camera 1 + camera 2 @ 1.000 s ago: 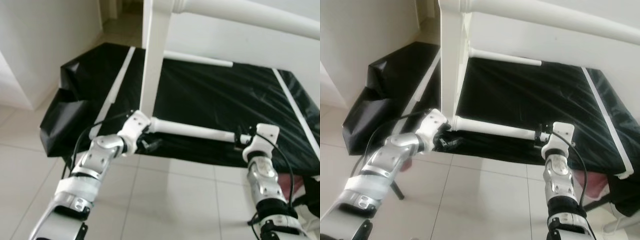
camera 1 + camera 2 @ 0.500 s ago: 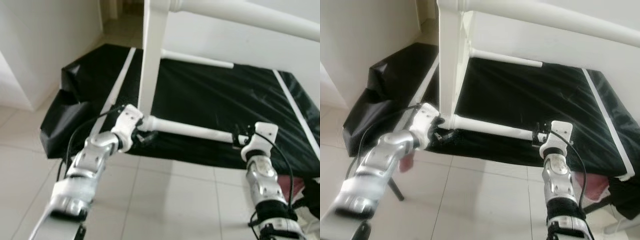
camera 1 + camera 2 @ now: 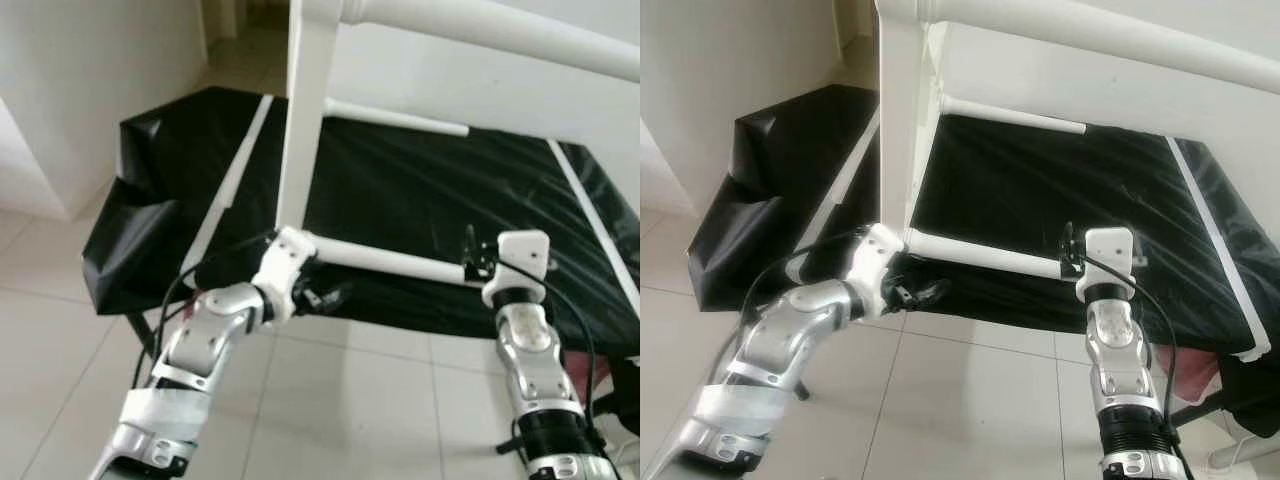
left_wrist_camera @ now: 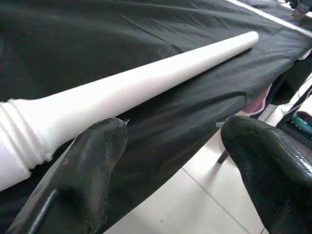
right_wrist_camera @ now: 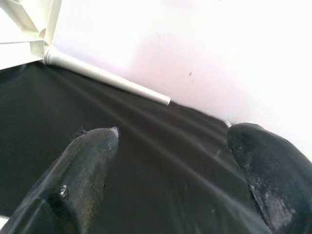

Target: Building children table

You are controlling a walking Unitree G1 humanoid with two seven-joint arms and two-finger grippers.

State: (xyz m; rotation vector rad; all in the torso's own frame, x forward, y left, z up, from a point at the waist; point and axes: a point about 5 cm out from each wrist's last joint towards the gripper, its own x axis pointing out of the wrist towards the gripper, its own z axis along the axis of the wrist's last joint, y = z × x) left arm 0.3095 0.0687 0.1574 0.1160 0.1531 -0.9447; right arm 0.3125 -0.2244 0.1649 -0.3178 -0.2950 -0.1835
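Table leg (image 4: 146, 78), smooth white tapered rod w/ ribbed collar, on glossy black sheet (image 3: 420, 190).

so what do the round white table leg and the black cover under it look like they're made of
The round white table leg looks like moulded plastic, smooth satin white, with lathe-like rings near its thick end; unconfirmed. The black cover looks like thin plastic sheeting: glossy and creased.

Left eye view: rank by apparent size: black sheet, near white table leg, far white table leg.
1. black sheet, by far the largest.
2. near white table leg, lying between both arms.
3. far white table leg; looks thinner, but it sits farther from the camera, so true size is unsure.
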